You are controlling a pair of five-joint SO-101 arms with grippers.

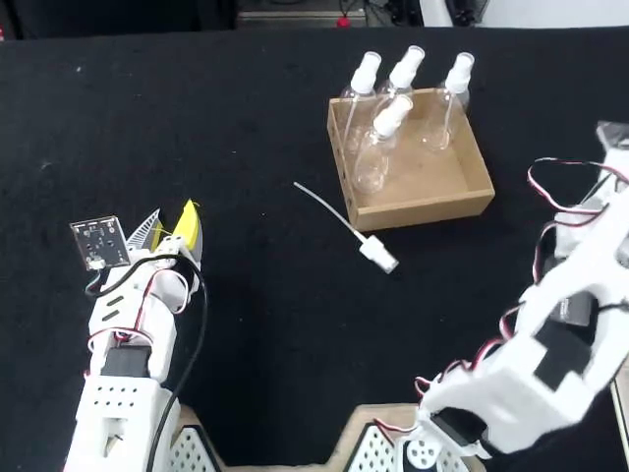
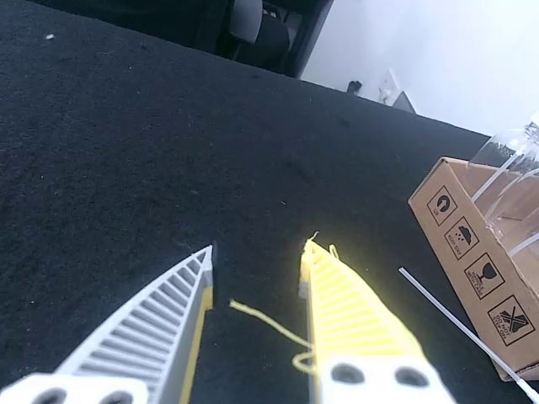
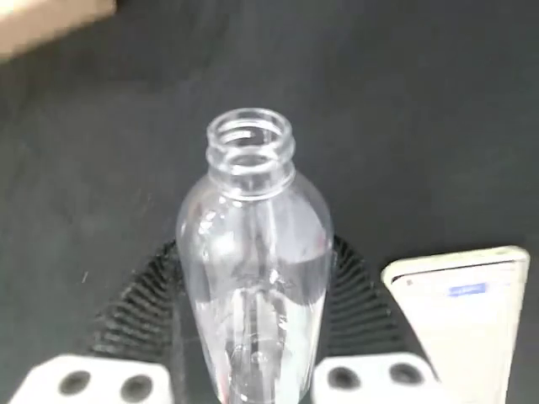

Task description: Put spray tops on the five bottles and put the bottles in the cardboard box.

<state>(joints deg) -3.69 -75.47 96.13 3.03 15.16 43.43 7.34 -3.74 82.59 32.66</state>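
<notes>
An open-necked clear bottle [image 3: 251, 244] with no top stands between the black fingers of my right gripper [image 3: 253, 248], which is shut on it. In the high view that arm [image 1: 555, 344] stretches along the table's right edge. A loose white spray top [image 1: 378, 254] with its long tube lies on the black cloth in front of the cardboard box [image 1: 423, 206]. Several bottles with spray tops [image 1: 391, 116] stand in the box. My left gripper [image 1: 172, 228] rests open at the left, far from the spray top, with nothing between its fingers [image 2: 349, 311].
A white flat device [image 3: 459, 311] lies beside the right gripper. The box's side [image 2: 480, 252] and the spray tube [image 2: 455, 324] appear off to one side of the left gripper. Bare black cloth [image 1: 246, 118] covers the table between the arms and the box.
</notes>
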